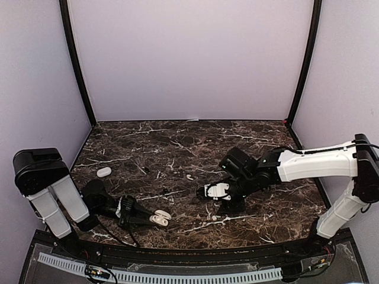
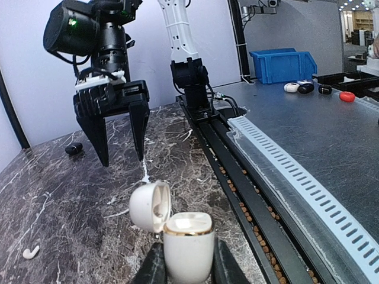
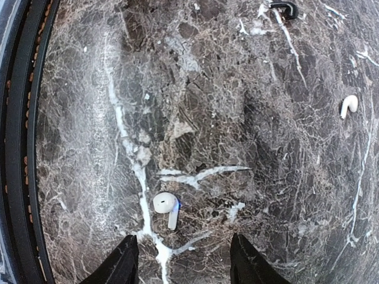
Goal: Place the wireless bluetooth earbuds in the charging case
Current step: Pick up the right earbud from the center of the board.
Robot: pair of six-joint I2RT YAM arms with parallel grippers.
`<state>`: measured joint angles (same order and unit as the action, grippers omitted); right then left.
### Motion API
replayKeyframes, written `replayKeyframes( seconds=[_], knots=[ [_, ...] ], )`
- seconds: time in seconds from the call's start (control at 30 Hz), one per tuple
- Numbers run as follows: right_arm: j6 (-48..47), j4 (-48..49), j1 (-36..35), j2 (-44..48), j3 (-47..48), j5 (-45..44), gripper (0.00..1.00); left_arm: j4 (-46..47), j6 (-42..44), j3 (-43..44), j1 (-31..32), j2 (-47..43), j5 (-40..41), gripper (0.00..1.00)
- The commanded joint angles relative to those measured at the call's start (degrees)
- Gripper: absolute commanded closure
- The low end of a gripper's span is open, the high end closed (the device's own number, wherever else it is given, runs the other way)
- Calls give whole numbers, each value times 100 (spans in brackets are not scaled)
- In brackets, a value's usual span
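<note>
The white charging case [image 2: 188, 245] stands upright between the fingers of my left gripper [image 2: 188, 266], which is shut on its body. Its lid [image 2: 149, 206] is flipped open to the left. From above, the case [image 1: 160, 218] sits near the front edge at the tip of the left gripper [image 1: 151, 218]. One white earbud [image 3: 167, 206] lies on the marble just ahead of my right gripper [image 3: 185, 266], whose jaws stand open above the table with nothing between them. A second earbud [image 3: 349, 105] lies farther off [image 1: 189, 177]. The right gripper [image 1: 220, 201] points down at mid-table.
A white oval object [image 1: 104, 171] lies at the left of the marble table [image 1: 177, 142]. A small black item [image 2: 74, 148] rests beyond the right gripper. A black rail [image 2: 260, 195] runs along the near edge. Purple walls enclose the sides and back.
</note>
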<state>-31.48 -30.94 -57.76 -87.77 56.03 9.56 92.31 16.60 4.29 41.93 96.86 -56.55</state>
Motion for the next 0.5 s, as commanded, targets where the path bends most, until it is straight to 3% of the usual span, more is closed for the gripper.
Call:
replayKeyframes(
  seconds=[0.0,0.47],
  knots=[
    [-365,119,-85,-101,16,-55,47,1273,676,-135,119,26,-270,100],
    [-1220,96,-171,-232,-21,162,50,1272,915,-188,203,38,-59,100]
  ],
)
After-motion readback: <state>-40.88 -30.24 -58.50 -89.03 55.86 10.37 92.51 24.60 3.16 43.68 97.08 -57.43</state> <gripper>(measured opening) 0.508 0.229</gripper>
